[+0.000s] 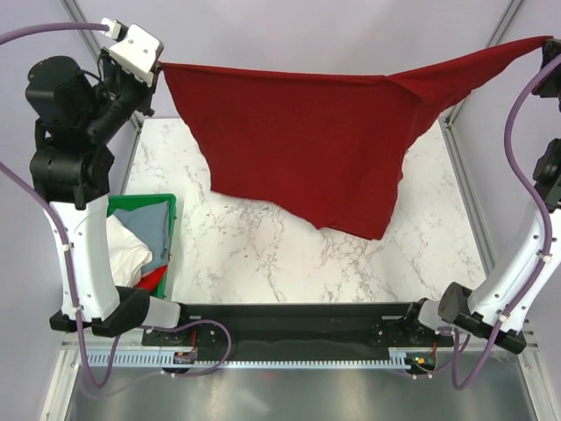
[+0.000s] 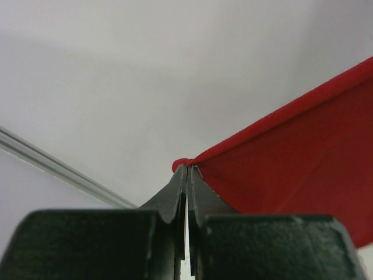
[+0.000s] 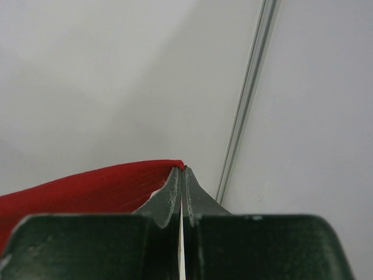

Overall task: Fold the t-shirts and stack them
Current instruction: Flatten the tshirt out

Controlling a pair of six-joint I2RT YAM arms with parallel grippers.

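A large dark red t-shirt (image 1: 307, 145) hangs spread in the air above the marble table, stretched between both grippers. My left gripper (image 1: 159, 66) is shut on its left corner at the top left; the wrist view shows the red cloth (image 2: 303, 169) pinched at the gripper (image 2: 187, 168). My right gripper (image 1: 550, 42) is shut on the right corner at the top right edge; its wrist view shows the cloth (image 3: 99, 186) nipped at the gripper (image 3: 182, 169). More t-shirts, white (image 1: 127, 250), grey (image 1: 153, 224) and red (image 1: 153, 279), lie in the green bin.
A green plastic bin (image 1: 171, 203) stands at the table's left edge beside the left arm. The marble table (image 1: 289, 263) lies under the hanging shirt. Grey enclosure walls and metal posts (image 1: 465, 167) bound the sides and back.
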